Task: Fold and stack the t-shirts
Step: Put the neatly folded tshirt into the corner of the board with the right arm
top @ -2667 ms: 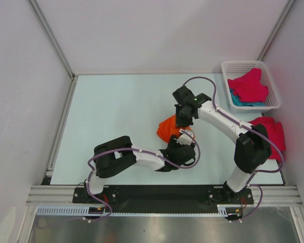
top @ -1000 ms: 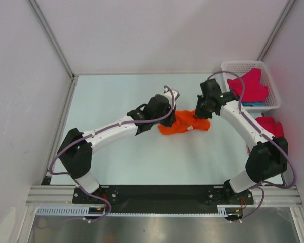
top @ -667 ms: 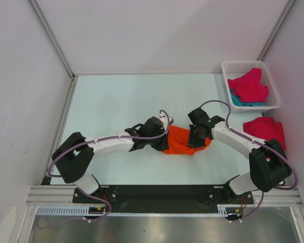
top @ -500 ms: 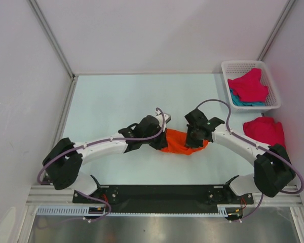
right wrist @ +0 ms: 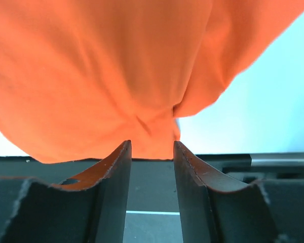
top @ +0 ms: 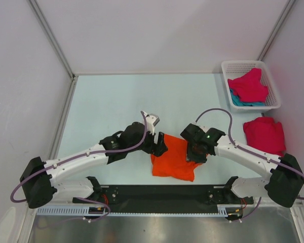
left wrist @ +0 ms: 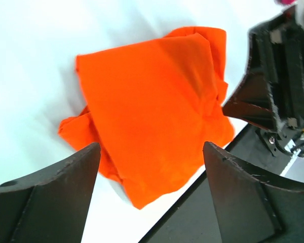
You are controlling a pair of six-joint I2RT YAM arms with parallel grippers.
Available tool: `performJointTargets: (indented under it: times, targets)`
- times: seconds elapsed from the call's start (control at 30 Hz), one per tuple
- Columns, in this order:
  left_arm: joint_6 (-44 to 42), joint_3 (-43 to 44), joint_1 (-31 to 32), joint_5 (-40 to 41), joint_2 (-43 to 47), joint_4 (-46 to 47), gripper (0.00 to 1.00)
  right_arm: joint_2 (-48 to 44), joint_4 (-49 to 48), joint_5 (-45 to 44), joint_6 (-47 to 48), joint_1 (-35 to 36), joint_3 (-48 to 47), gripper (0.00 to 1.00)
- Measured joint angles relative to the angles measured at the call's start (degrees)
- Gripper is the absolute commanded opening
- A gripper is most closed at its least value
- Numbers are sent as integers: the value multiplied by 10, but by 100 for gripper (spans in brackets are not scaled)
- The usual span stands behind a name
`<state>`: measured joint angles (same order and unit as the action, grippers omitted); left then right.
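Orange soft-cloth t-shirt [top: 172, 161] lies spread on the pale worktop [top: 116, 101] near its front edge, between the two arms. Half a second earlier it hung stretched between them, farther back. One magenta-red t-shirt [top: 264, 134] lies at the right, and another [top: 249, 86] sits over a teal t-shirt [top: 237, 101] in the white plastic mesh basket [top: 243, 63].

Left wrist view: the left jaws stand wide apart above the orange t-shirt [left wrist: 152, 101], having let it go.

Right wrist view: the right jaws are opening at a puckered edge of the orange t-shirt [right wrist: 101, 76].

Laying-out looks nearly complete, and folding can follow.
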<state>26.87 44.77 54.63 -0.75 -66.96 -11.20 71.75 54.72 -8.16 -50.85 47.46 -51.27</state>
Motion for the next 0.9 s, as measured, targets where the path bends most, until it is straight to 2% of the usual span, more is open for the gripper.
performJointTargets:
  times: [0.23, 0.47, 0.67, 0.9]
  targets:
    - [1, 0, 0, 35, 8, -24, 89, -10, 9, -2, -37, 32, 12, 47]
    - [2, 0, 0, 41, 7, -31, 89, -10, 4, -4, -73, 64, 35, 56]
    - [1, 0, 0, 43, 8, -34, 90, -12, -17, -5, -96, 68, 87, 66]
    - [-4, 0, 0, 56, 17, -61, 93, -10, -74, -2, -103, 51, 133, 68]
